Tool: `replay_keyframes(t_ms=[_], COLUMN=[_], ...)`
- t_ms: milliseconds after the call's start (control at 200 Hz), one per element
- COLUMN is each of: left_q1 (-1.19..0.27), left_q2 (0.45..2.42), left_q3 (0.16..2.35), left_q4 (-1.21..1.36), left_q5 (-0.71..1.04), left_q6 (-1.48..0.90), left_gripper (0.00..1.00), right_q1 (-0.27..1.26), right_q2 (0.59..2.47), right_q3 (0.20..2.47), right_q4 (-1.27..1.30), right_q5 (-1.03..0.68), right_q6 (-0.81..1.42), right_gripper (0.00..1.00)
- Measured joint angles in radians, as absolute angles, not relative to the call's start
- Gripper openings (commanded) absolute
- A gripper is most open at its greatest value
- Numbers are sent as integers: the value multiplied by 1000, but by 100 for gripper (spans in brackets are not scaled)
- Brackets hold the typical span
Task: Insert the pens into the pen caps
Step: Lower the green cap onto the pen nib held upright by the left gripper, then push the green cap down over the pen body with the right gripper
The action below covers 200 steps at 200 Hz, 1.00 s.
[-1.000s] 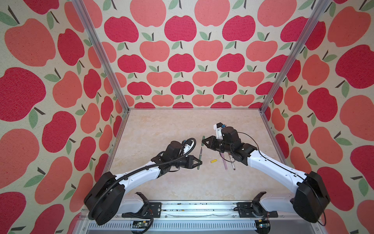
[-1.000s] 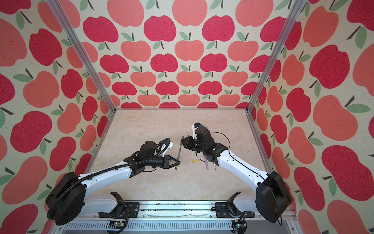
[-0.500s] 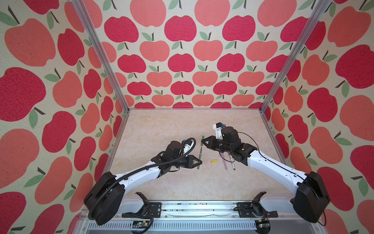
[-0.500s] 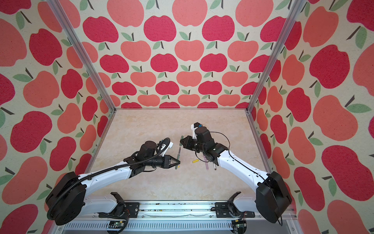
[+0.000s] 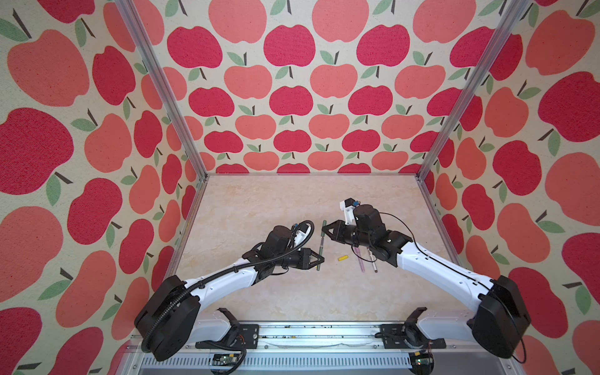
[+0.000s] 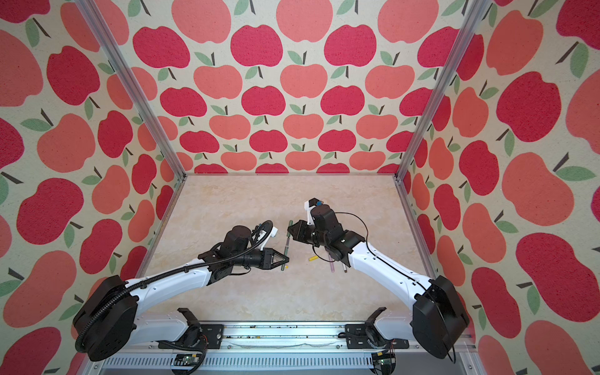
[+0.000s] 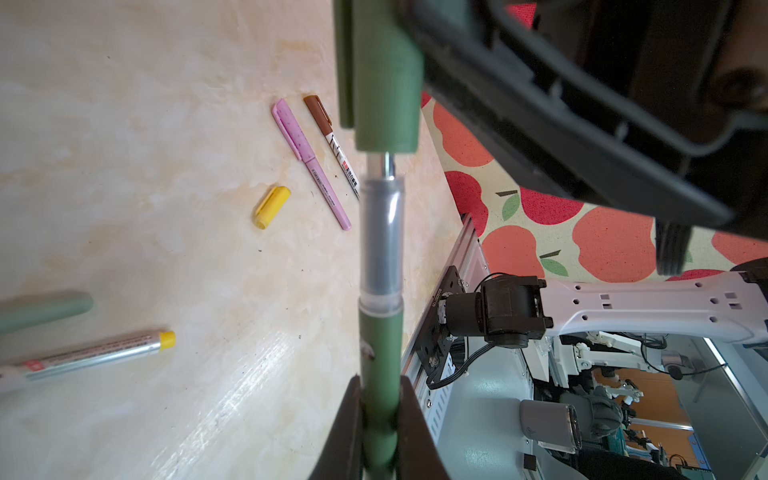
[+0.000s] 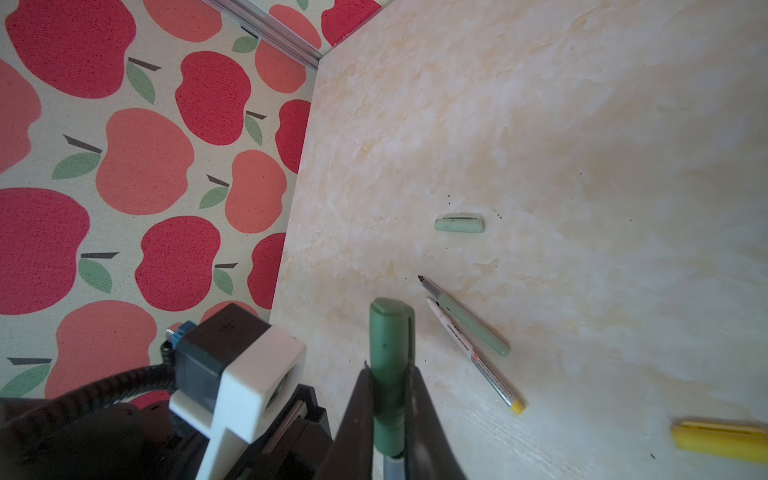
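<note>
The left tool (image 7: 380,399) is squeezed tight on the dark green pen (image 7: 380,345). The right tool (image 8: 390,386) is squeezed tight on the dark green cap (image 8: 390,332). Both are up above the counter (image 5: 259,211), with the pen's tip just inside the cap. A yellow cap (image 7: 272,207) and a pink pen (image 7: 311,164) lie on the counter nearby.

The left arm (image 5: 224,281) and right arm (image 5: 438,270) pair glossy white link shells with bulky matt black joint housings (image 5: 168,319), the largest at seven and five o'clock in both top views. A ribbed black conduit (image 5: 207,276) follows the left arm, and a thin black wire (image 5: 401,223) loops off the right. White-and-black camera blocks (image 8: 245,374), one with a blue plug (image 8: 178,337), sit behind black wedge-shaped fingers (image 7: 349,428). Small holes (image 7: 602,300) dot the white shell.
</note>
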<state>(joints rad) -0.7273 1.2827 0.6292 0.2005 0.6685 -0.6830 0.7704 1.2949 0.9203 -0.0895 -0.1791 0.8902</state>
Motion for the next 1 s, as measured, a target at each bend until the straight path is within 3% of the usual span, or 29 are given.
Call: replay_keyframes(t_ms=[1001], left_q1=[-738], left_q2=[1236], left_q3=[627], left_q4=[165], left_q5=[662], left_q6=[-683], left_gripper=[0], right_q1=[825], right_q2=[1249], right_q3=[907], right_q4=[-106], right_q5=[-129], right_q6=[864], right_gripper=[6])
